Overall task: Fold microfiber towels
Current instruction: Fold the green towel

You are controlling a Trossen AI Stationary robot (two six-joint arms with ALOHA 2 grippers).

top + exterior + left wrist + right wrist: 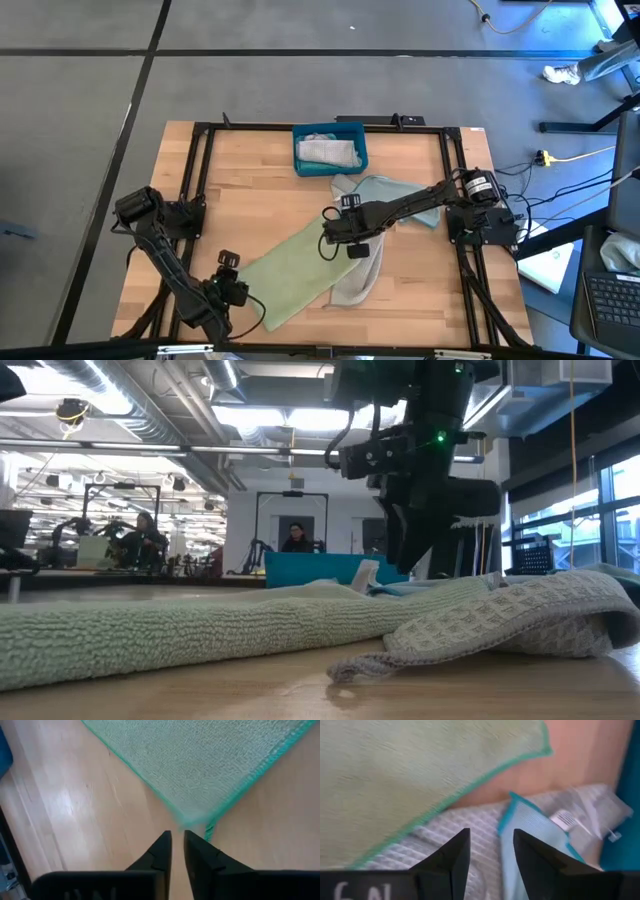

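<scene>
A pale green towel (290,275) lies spread flat and slantwise on the table's near middle. It lies partly over a grey-beige waffle towel (360,282). A pale blue towel (395,195) lies behind them. My left gripper (177,840) is shut and empty, low at the table's near left, its tips just short of a corner of the green towel (192,822). My right gripper (491,845) is partly open over the table's middle. It points down above the place where the green towel (395,770), the grey-beige towel (465,830) and the blue towel (530,830) meet.
A teal-blue plastic bin (330,127) stands at the far middle with a folded grey cloth (328,152) in it. A black frame (200,180) runs along the table's left, far and right sides. Bare wood (250,200) shows at the left. People sit in the room beyond (295,538).
</scene>
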